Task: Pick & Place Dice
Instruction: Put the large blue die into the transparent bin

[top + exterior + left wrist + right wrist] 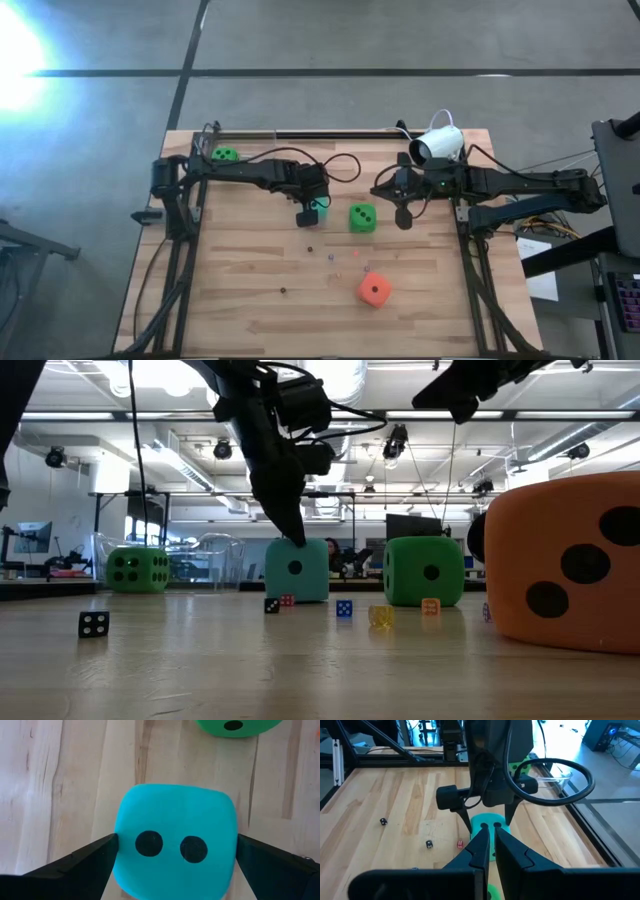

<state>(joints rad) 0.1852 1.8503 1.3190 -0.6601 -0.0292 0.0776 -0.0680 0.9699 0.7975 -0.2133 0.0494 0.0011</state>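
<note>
Green dice number two; left claw spread around one teal die.

Wooden table — four big dice, tiny dice scattered

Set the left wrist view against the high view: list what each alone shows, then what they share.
Left wrist view only: the two dark pips on the teal die, with the left hand open around it.
High view only: the orange-red die, the corner green die, and the right hand hovering.
Both: the teal die, the middle green die, and the wooden table.
</note>
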